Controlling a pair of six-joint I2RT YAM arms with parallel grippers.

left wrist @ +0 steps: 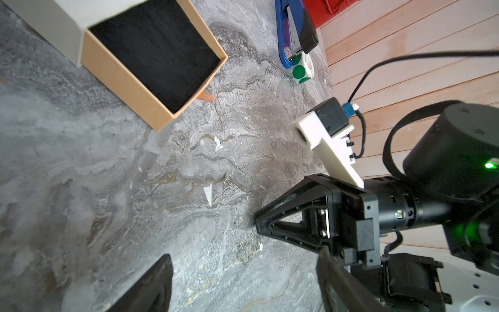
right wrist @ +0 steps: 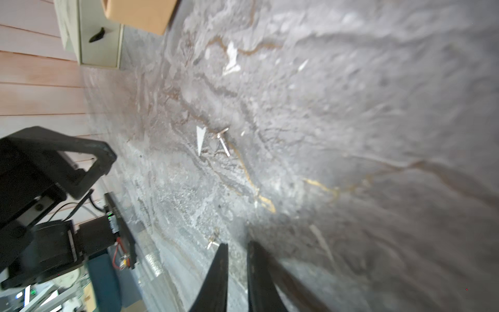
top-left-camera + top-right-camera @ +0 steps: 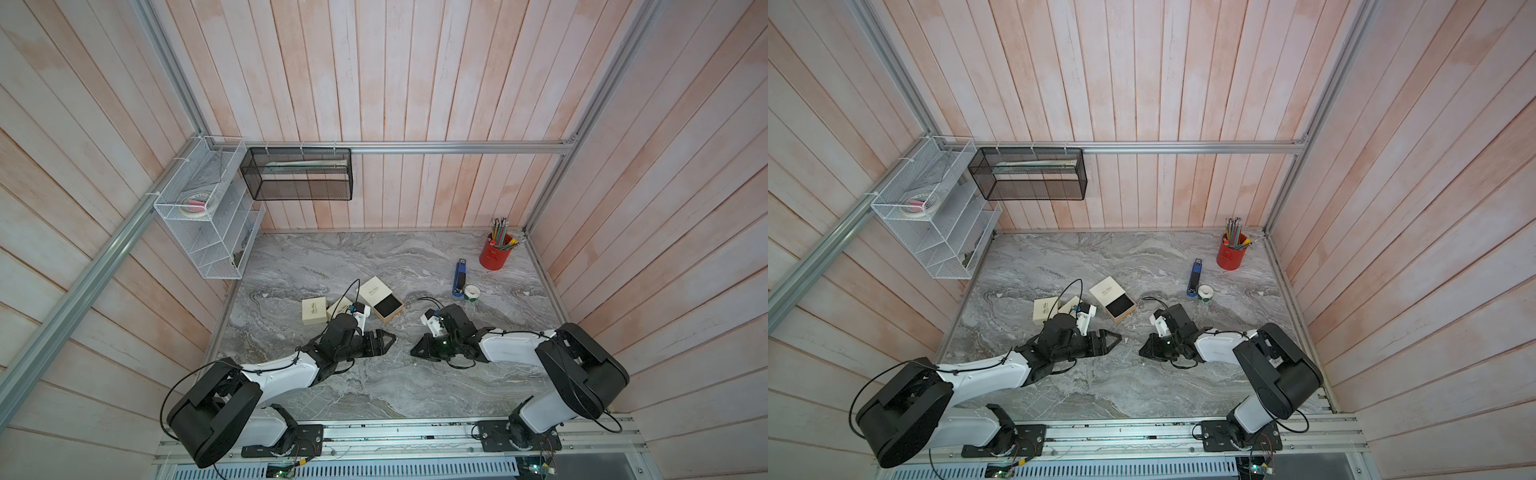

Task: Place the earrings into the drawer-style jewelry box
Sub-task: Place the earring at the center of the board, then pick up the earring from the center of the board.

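Drawer [image 1: 154, 51] stands open, empty. Earrings [image 2: 200, 140], apparently two, lie on the table [image 2: 378, 108]. Left gripper [image 1: 244, 254] wide; right gripper [image 2: 237, 259] nearly closed, holding nothing. All placing remains.

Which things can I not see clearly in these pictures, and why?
Earring: too small to make out in both top views.
Middle box: half hidden by the left arm's camera in both top views.
Lid lettering: too small to read.
Left gripper: fingers cut off by the left wrist view's edge.
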